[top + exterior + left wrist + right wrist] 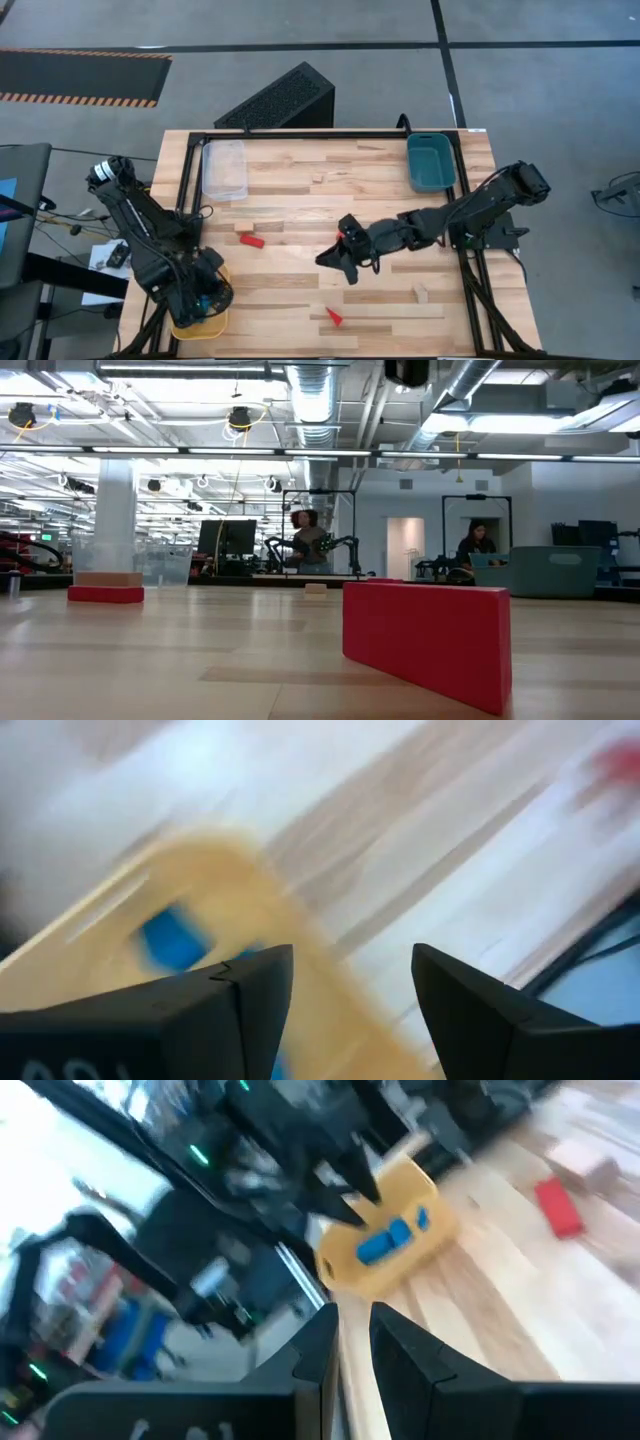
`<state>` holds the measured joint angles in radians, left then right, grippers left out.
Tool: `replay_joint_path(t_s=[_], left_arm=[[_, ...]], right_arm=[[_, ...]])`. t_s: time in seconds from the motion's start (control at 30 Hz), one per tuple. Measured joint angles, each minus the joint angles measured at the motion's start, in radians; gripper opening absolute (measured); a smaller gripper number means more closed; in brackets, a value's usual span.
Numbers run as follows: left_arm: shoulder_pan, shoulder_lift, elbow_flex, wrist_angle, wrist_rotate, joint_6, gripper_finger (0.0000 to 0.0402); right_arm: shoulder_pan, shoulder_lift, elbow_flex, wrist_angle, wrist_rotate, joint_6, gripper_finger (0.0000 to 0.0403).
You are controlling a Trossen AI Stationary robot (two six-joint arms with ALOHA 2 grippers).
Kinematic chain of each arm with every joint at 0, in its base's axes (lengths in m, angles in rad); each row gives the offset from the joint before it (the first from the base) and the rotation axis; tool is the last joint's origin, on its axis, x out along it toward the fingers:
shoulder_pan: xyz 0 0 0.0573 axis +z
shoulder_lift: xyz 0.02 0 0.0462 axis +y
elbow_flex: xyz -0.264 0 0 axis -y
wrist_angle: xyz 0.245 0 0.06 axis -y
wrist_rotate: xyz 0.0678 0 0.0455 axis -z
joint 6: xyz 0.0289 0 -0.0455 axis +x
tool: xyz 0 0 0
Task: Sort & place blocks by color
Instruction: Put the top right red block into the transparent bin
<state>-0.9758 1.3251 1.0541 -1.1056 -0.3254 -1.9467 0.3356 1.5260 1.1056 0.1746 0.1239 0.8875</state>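
Observation:
My left gripper [350, 990] is open above the yellow tray [188, 326] at the table's near left corner. Blue blocks [388, 1242] lie in that tray, and one blue block [170, 940] shows in the left wrist view. My right gripper [335, 262] hovers over the middle of the table. Its fingers [353, 1342] are nearly shut. A red block [252, 241] lies flat beside a pale wood block [245, 227]. The red wedge [334, 316] rests near the front edge. Another pale block [421, 293] lies to the right.
A clear tray [224, 168] sits at the far left of the table and a teal tray [432, 160] at the far right. A small wood piece [318, 180] lies between them. A black metal frame [300, 134] borders the table. People sit in the room behind.

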Motion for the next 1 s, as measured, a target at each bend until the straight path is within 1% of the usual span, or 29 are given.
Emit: replay_joint_path(t_s=[0.1, 0.17, 0.27, 0.43, 0.53, 0.6, 0.73, 0.83, 0.93, 1.0], left_arm=[[0.041, 0.0, 0.005, 0.092, -0.169, 0.014, 0.0192], [0.087, 0.001, 0.004, 0.16, -0.243, 0.064, 0.0192], [0.171, 0.004, 0.004, 0.243, -0.266, 0.167, 0.0192], [0.325, 0.006, 0.004, 0.328, -0.255, 0.356, 0.0192], [0.424, 0.006, 0.004, 0.368, -0.204, 0.501, 0.0192], [0.5, 0.006, 0.004, 0.401, -0.149, 0.619, 0.0192], [0.655, 0.006, 0.004, 0.45, -0.017, 0.884, 0.0192], [0.755, 0.006, 0.004, 0.482, 0.048, 1.115, 0.0192], [0.838, 0.006, 0.004, 0.521, 0.061, 1.351, 0.0192], [0.896, 0.006, 0.004, 0.562, 0.088, 1.482, 0.0192]], right_arm=[[-0.033, -0.04, 0.003, -0.072, -0.057, -0.043, 0.0087], [-0.05, -0.092, -0.002, -0.204, -0.067, -0.077, 0.0087], [-0.078, -0.157, 0.002, -0.363, -0.061, -0.143, 0.0087], [-0.11, -0.264, 0.0, -0.682, 0.038, -0.182, 0.0087], [-0.109, -0.309, 0.0, -0.851, 0.126, -0.148, 0.0087], [-0.103, -0.331, 0.0, -0.964, 0.186, -0.083, 0.0087], [-0.07, -0.334, 0.0, -1.118, 0.285, 0.067, 0.0087], [-0.051, -0.309, 0.0, -1.159, 0.299, 0.154, 0.0087], [-0.043, -0.264, 0.0, -1.158, 0.294, 0.175, 0.0087], [-0.043, -0.24, 0.0, -1.159, 0.285, 0.209, 0.0087]])
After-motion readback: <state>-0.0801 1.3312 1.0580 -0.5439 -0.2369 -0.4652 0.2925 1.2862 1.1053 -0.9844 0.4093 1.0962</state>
